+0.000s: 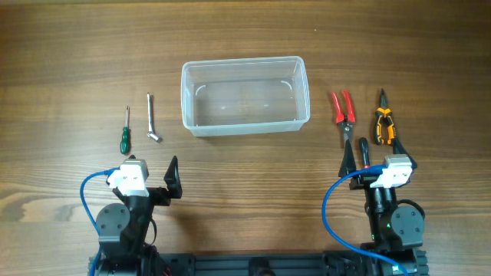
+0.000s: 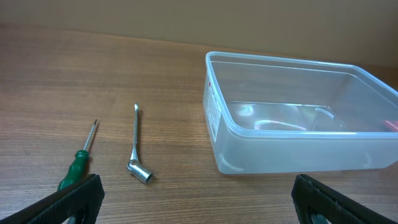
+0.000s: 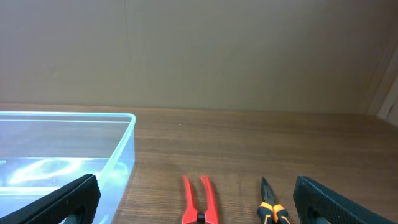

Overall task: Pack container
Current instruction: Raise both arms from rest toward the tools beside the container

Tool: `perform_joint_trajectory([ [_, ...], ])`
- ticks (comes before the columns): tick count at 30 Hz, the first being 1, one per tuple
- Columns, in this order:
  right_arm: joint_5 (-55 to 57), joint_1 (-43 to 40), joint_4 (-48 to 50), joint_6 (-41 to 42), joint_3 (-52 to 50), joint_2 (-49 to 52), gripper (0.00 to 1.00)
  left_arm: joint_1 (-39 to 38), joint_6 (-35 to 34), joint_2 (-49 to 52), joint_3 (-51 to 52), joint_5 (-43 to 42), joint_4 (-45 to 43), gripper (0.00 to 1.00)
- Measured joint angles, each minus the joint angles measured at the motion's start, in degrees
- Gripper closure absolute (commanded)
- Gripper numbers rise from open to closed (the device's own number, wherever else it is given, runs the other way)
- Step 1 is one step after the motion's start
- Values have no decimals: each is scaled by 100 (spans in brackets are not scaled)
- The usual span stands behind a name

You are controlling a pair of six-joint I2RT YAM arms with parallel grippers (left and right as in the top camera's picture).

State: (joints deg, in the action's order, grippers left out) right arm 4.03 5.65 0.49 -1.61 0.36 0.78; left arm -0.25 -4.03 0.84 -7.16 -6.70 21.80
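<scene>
- The right wrist view is cutting off the blades of the red pliers (image 3: 200,202) and the handles of the orange-and-black pliers (image 3: 272,206) at its lower edge. It is showing only one end of the container (image 3: 118,134).
- The left wrist view is losing the container's near right corner past the frame edge. A dark finger (image 2: 68,202) is covering the butt of the green screwdriver (image 2: 76,169).
- From overhead, the white camera mounts (image 1: 129,176) are hiding part of each arm's fingers.
- The container is sitting upright, open side up, at the middle of the wooden table (image 1: 245,31).
- The left gripper (image 1: 152,178) is hanging released with its jaws spread wide. The screwdriver and a bent socket wrench (image 1: 152,119) are lying side by side ahead of it, left of the container.
- The right gripper (image 1: 376,162) is likewise gaping and grasping nothing. Both pliers are lying just ahead of it, right of the container.
</scene>
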Motion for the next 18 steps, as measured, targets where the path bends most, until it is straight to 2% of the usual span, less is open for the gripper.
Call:
perform_joint_trajectory([
  [18,0,0,-2,0,0,0,0,0,0,0,0,-66,118,0],
])
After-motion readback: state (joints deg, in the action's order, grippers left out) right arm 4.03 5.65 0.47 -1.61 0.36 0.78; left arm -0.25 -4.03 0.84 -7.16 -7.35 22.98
